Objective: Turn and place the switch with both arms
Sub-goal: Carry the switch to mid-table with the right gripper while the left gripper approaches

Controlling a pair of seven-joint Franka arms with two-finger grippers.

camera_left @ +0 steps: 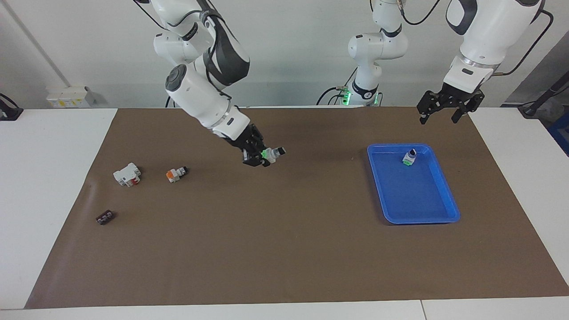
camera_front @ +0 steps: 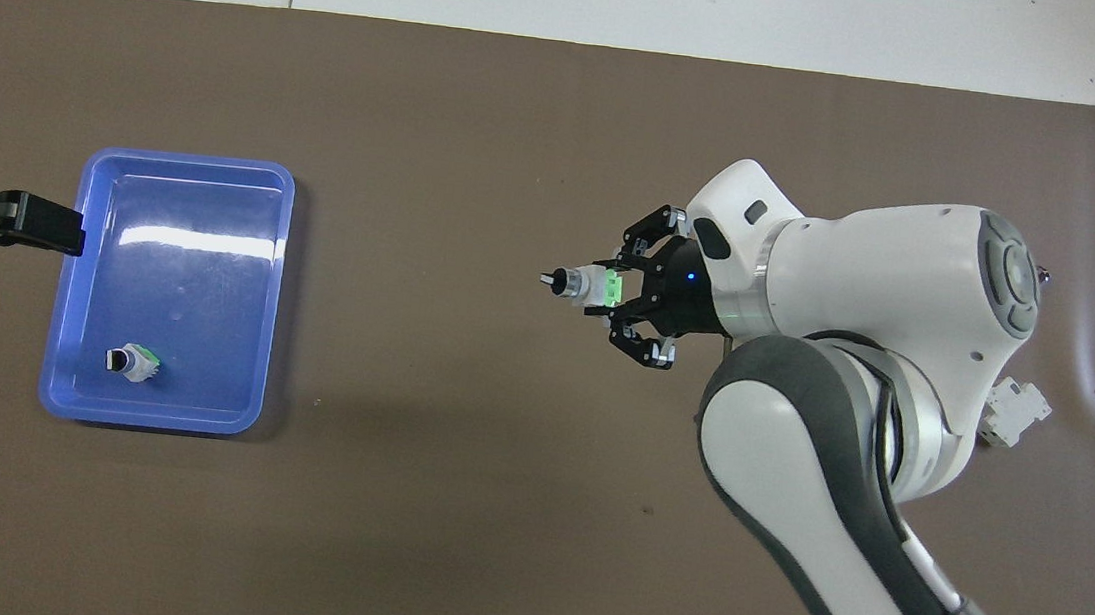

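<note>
1. Brown mat spread over white table, carrying everything else.
2. Right arm reaching out over the middle of the mat, wrist angled down.
3. Left arm hanging raised near the mat's edge at its own end of the table, waiting.
4. Blue tray lying toward the left arm's end, one switch in tray standing in its corner nearest the robots, green base down.
5. Right gripper held in the air over bare mat, jaws pinching the switch by its green base, black knob tip pointing toward the tray.
6. Left gripper poised above the tray, fingers spread, holding nothing.
7. White block with red parts resting toward the right arm's end.
8. Orange-based switch lying on its side just beside the block.
9. Dark strip lying farther from the robots than the block, near the mat's edge.
</note>
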